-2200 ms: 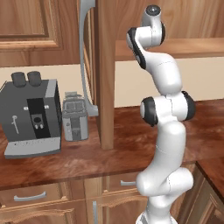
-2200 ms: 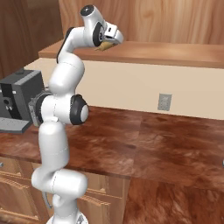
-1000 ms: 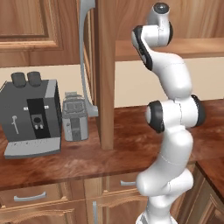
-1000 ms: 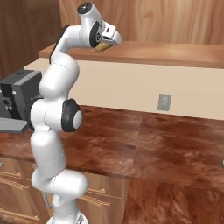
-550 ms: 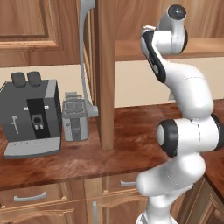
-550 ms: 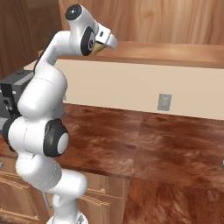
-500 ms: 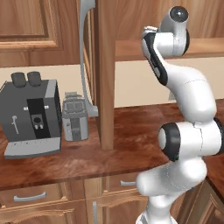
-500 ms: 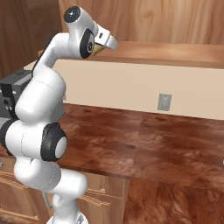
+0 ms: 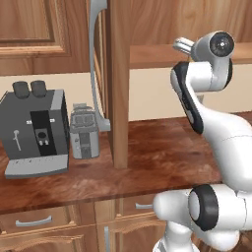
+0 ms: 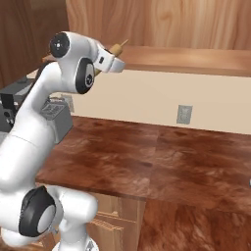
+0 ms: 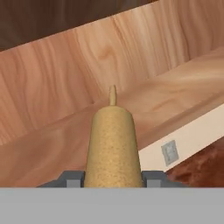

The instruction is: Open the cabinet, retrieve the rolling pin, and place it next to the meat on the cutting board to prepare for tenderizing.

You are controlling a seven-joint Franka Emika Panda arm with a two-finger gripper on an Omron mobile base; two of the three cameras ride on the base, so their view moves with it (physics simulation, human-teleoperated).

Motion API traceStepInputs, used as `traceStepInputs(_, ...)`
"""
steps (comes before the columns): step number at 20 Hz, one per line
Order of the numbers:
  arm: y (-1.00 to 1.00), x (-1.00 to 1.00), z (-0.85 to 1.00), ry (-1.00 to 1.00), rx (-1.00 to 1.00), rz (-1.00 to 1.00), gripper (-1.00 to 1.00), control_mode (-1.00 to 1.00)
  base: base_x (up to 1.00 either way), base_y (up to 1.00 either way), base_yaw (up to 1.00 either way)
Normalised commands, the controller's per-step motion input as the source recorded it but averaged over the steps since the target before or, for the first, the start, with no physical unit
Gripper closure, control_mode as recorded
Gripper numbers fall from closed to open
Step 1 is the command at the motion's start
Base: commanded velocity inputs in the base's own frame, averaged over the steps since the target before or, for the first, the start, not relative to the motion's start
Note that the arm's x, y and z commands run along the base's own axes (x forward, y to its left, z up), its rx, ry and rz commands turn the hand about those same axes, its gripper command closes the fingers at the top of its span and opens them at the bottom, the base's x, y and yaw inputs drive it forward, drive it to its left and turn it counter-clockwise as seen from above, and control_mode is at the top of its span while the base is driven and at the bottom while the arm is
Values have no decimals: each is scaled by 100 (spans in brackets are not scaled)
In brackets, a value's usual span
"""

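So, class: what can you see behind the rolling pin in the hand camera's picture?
Behind the rolling pin lie the cabinet's wooden shelf and back panel; lower right, a wall outlet above the brown counter. The pin covers part of the shelf.

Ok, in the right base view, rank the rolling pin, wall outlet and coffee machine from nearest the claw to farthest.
1. Rolling pin: held in the claw, at the shelf edge.
2. Coffee machine: lower left, behind the arm.
3. Wall outlet: on the backsplash, to the right.
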Motion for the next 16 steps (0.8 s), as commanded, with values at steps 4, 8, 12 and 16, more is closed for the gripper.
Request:
traceStepInputs(4,0,-99,42,-4,0,-12,100,-100,0,0,0)
traceStepInputs(8,0,-97,33,0,0,-13,100,-100,0,0,0)
traceStepInputs(12,1,-79,8,0,0,-11,100,-100,0,0,0)
traceStepInputs(16,0,-57,0,0,0,-5,100,-100,0,0,0)
